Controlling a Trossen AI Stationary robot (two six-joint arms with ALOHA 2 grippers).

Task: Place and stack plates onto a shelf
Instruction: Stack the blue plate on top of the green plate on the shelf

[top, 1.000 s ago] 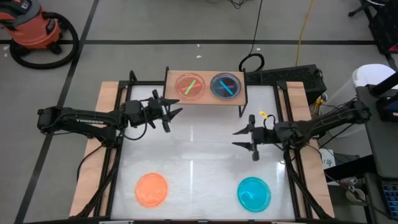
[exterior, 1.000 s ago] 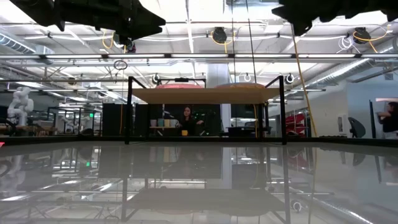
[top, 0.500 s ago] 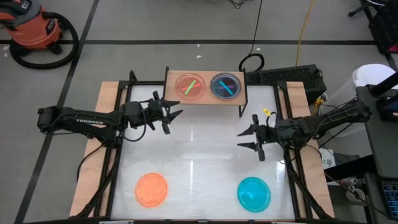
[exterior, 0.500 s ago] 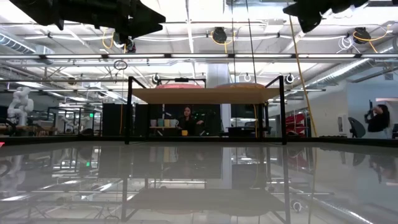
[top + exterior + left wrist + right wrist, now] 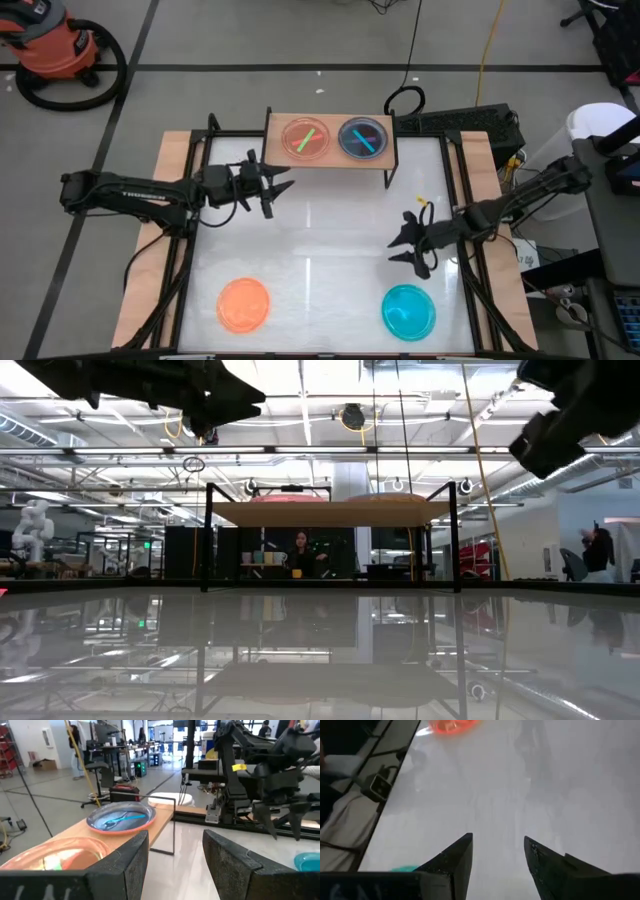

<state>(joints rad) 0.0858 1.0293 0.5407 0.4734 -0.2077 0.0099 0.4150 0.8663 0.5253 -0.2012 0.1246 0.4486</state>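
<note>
Plates sit in two stacks on your shelf [image 5: 330, 160] at 12 o'clock; an orange plate [image 5: 243, 304] and blue plate [image 5: 408, 310] lie on the table [image 5: 320, 240] near 6. Your right hand [image 5: 408, 246] hovers part open behind the blue one; your left hand [image 5: 275, 185], part open, waits beside the shelf.

On the light-wood shelf [image 5: 330, 155] sit a pink stack [image 5: 305, 139] streaked green and a dark blue stack [image 5: 363, 138] streaked cyan. The white table [image 5: 320, 240] carries an orange plate [image 5: 243, 304] and a cyan-blue plate [image 5: 408, 310].

The plates [image 5: 408, 310] looked like glossy translucent plastic; the shelf [image 5: 275, 158] was matt wood; the table [image 5: 320, 250] shone white.
</note>
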